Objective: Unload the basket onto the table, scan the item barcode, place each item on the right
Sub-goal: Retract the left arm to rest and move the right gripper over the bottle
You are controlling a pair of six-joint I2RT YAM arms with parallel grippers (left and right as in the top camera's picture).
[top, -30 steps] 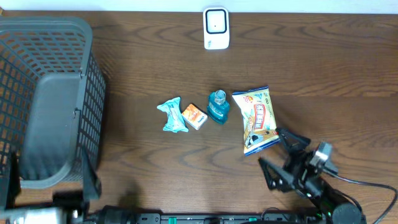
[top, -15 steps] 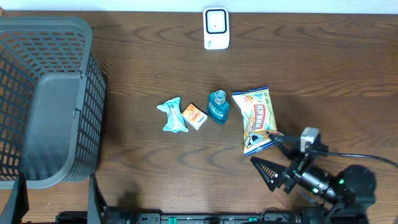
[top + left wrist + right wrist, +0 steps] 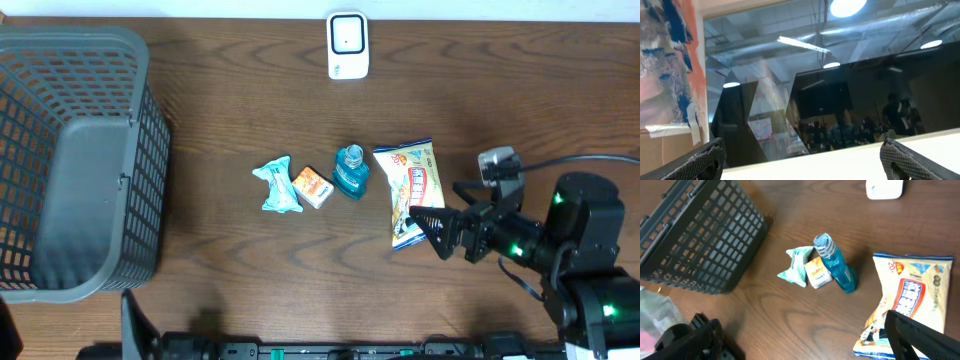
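Four items lie mid-table: a teal wrapper (image 3: 277,187) (image 3: 796,267), a small orange box (image 3: 313,186) (image 3: 818,274), a blue bottle (image 3: 351,170) (image 3: 835,265) and a yellow snack bag (image 3: 413,188) (image 3: 912,297). A white scanner (image 3: 347,45) (image 3: 885,188) stands at the far edge. My right gripper (image 3: 447,210) (image 3: 805,342) is open at the bag's right lower corner, one finger over it, holding nothing. My left gripper (image 3: 802,165) is open and empty, facing a window and ceiling lights, with no task item in its view.
A dark grey mesh basket (image 3: 75,160) (image 3: 695,235) fills the table's left side. The right arm's body and its cable (image 3: 585,240) occupy the near right corner. Bare wood lies between the basket and the items.
The right arm has shifted a little beside the snack bag, its fingers still at the bag's corner. The left arm's dark parts at the bottom left have moved slightly further down the overhead view.
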